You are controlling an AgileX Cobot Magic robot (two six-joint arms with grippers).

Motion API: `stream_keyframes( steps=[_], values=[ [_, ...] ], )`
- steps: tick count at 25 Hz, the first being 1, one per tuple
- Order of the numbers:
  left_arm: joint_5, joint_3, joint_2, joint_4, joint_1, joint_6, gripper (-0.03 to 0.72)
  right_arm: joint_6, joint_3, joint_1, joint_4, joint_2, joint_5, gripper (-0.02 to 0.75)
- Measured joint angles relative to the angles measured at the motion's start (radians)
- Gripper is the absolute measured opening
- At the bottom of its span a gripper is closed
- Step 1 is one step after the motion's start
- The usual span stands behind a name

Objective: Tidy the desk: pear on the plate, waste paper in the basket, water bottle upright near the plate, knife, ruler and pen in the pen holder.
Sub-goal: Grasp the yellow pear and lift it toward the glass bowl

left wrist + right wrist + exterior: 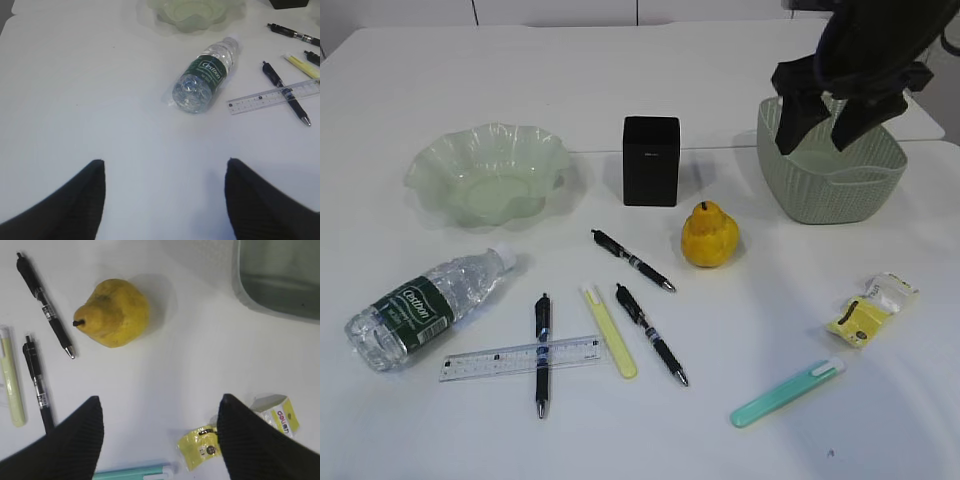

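White and plain, the desk (740, 60) carries everything still scattered, so by my reading no step is finished and the work is only starting.

Nearest the exterior camera lie a mint green knife (786, 393) and the clear ruler (520, 359), with a black pen (542, 353) lying across the ruler. Just beyond are a yellow knife (610, 332), a second pen (651, 333) and the waste paper (871, 307), whose wrapper reads "deli" in the right wrist view. The water bottle (425, 305) lies on its side at the left, its dark green label reading "Cestbon". Farther on sits the pear (710, 236), loose on the desk beside a third pen (633, 260). At the back stand the plate (485, 170), the pen holder (651, 160), whose label is too small to read, and the basket (830, 175).

The right gripper (827, 125) hangs spread and empty above the basket's rim; its wrist camera looks down on the pear and the wrapper. The left gripper (165, 200) is likewise spread, holding nothing, over bare desk near the bottle.

A likely next move is the right arm descending on the wrapper, or the pear.
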Motion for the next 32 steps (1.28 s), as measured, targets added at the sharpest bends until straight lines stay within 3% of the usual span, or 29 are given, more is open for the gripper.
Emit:
stream_keyframes(
  steps=[13, 21, 32],
  values=[
    [0.0, 0.0, 0.075, 0.0, 0.0, 0.0, 0.526, 0.145, -0.226, 0.207, -0.206, 0.148, 0.0, 0.551],
    [-0.002, 0.0, 0.11, 0.0, 0.0, 0.0, 0.526, 0.164, -0.231, 0.207, -0.211, 0.218, 0.0, 0.551],
    [-0.002, 0.0, 0.11, 0.0, 0.0, 0.0, 0.526, 0.189, -0.233, 0.207, -0.13, 0.283, -0.002, 0.552]
  ],
)
